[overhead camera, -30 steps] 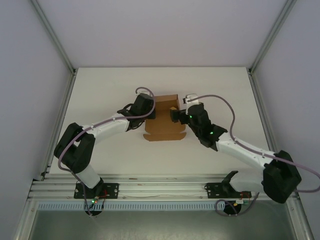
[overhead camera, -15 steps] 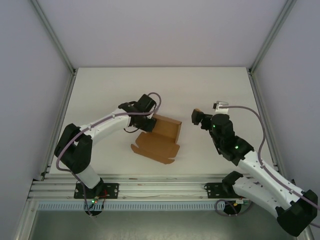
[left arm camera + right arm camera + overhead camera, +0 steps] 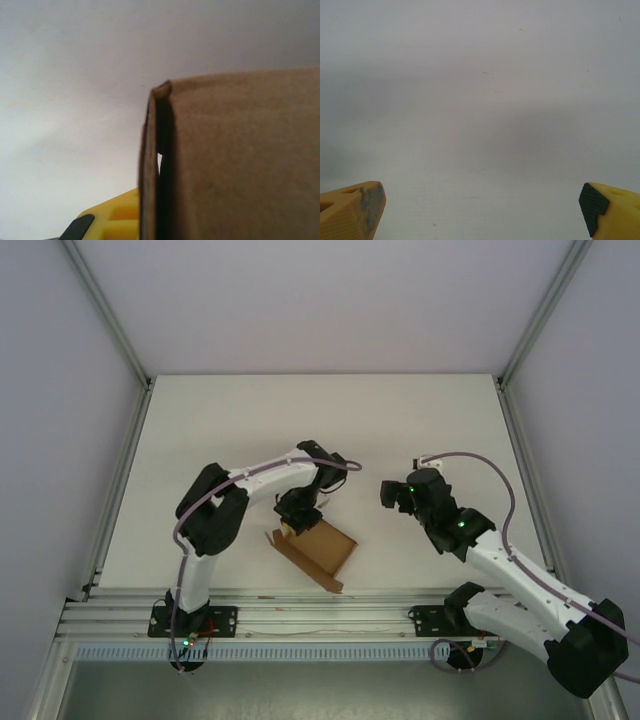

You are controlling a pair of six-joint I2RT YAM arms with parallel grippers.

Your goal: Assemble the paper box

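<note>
The left claw (image 3: 296, 517) is clenched tight on the far corner of the paper box (image 3: 320, 547). The box is plain brown cardboard, half folded and sitting askew just below the claw, with one wall raised along its near-left side. Seen close up, its doubled edge shows a thin slit between the layers. The right claw (image 3: 388, 492) hangs spread wide over the white table (image 3: 200, 440), well apart to the box's right.
</note>
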